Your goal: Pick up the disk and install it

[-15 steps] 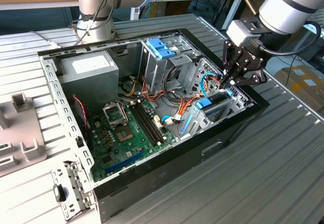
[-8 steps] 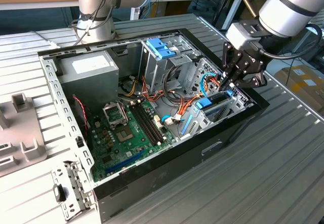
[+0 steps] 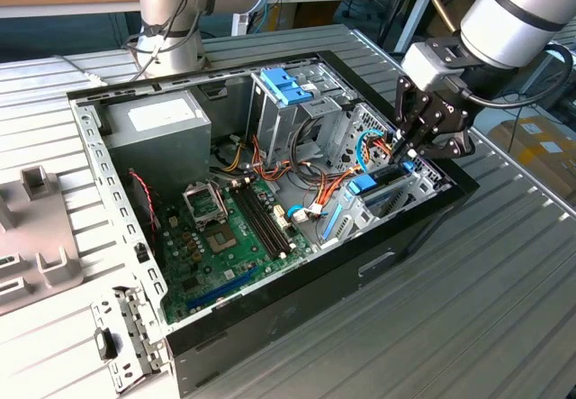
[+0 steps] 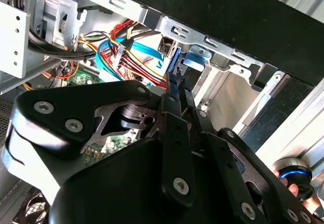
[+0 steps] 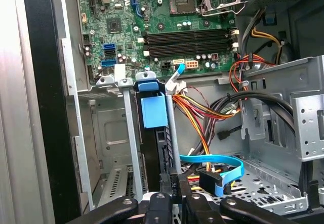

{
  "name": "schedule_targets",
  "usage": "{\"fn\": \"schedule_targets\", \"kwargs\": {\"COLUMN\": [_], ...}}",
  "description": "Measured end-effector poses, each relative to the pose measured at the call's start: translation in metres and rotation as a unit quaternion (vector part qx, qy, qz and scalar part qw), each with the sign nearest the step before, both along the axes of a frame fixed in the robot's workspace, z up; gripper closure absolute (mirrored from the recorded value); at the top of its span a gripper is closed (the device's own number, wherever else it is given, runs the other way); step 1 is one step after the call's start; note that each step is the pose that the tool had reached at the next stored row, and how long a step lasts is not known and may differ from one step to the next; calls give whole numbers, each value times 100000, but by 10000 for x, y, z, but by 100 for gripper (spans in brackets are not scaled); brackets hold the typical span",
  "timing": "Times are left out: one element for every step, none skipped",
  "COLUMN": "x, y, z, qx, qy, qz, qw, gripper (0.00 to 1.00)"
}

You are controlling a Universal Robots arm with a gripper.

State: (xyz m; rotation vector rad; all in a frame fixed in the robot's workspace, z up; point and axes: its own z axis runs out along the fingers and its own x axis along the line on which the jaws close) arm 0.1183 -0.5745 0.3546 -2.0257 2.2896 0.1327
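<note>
The disk (image 3: pixel 371 184) stands on edge in a metal drive bay (image 3: pixel 396 196) at the front corner of the open computer case, on the exterior view's right. In the first wrist view its light-blue end tab (image 5: pixel 153 110) faces the motherboard, and its dark body runs back between the bay rails. My gripper (image 3: pixel 402 153) hangs just over the bay. Its black fingers lie close together on the disk's thin edge in both wrist views (image 5: pixel 177 186) (image 4: pixel 177 80). The blue carrier edge (image 4: pixel 175 62) pokes out past the fingertips.
Orange, red and yellow wire bundles (image 5: pixel 202 113) and a flat blue cable (image 5: pixel 217 166) lie right beside the bay. Motherboard (image 3: pixel 225 237), power supply (image 3: pixel 162 124) and a second drive cage with a blue carrier (image 3: pixel 288 88) fill the case. Black case wall (image 3: pixel 423 228) borders the bay.
</note>
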Motion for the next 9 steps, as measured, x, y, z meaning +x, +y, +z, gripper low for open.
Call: {"fn": "schedule_targets", "kwargs": {"x": [-1, -3, -3, -5, -6, -8, -11, -15, -20], "y": [-1, -2, -4, -7, -9, -10, -16, -22, -24], "z": [-1, -2, -4, -6, -7, -9, -13, -15, -17], "qx": [-1, 2, 6, 4, 4, 3, 5, -8, 0], "qy": [0, 0, 0, 0, 1, 0, 1, 0, 0], "qz": [0, -1, 3, 2, 1, -2, 1, -1, -7], "qw": [100000, 100000, 100000, 100000, 100000, 100000, 100000, 100000, 100000], "gripper": [83, 83, 83, 83, 83, 83, 83, 83, 83]}}
